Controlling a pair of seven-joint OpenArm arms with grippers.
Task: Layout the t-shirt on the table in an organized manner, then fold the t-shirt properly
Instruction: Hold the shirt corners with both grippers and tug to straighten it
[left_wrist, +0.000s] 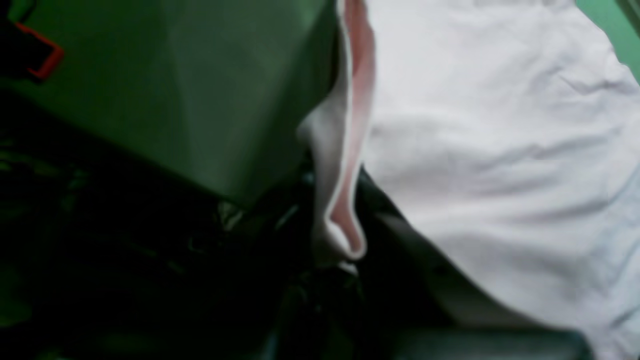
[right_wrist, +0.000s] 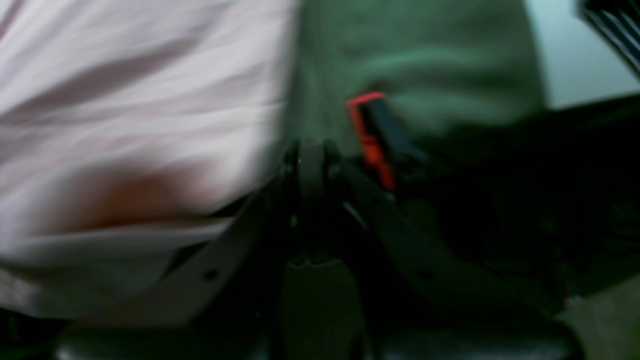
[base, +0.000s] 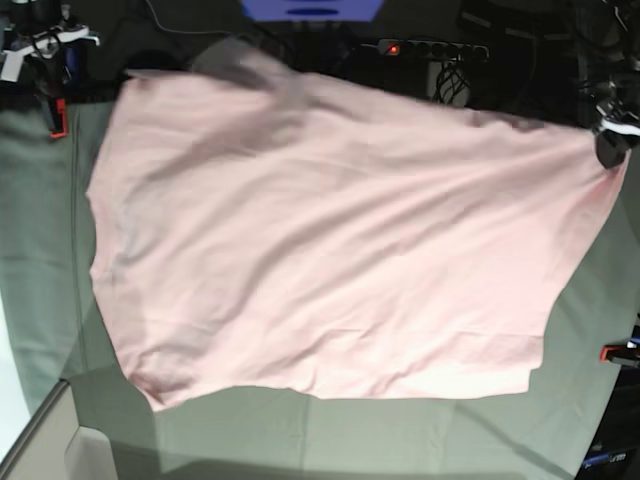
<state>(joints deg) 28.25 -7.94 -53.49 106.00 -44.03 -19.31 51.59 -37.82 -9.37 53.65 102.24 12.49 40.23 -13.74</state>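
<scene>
The pale pink t-shirt (base: 330, 250) is spread wide over the grey-green table (base: 350, 440), plain side showing, blurred, with a shadow under its near hem. Its right corner rises to my left gripper (base: 612, 142). In the left wrist view that gripper (left_wrist: 340, 260) is shut on a folded hem of the t-shirt (left_wrist: 500, 150). In the right wrist view my right gripper (right_wrist: 310, 150) has its fingers pressed together. The t-shirt (right_wrist: 140, 100) lies just left of them, and no cloth shows between the tips.
Red clamps sit on the table edges (base: 57, 118) (base: 620, 352), one close beside the right gripper (right_wrist: 370, 140) and one far left in the left wrist view (left_wrist: 47, 57). A power strip (base: 430, 47) and cables lie behind the table. Pale floor shows at lower left (base: 15, 400).
</scene>
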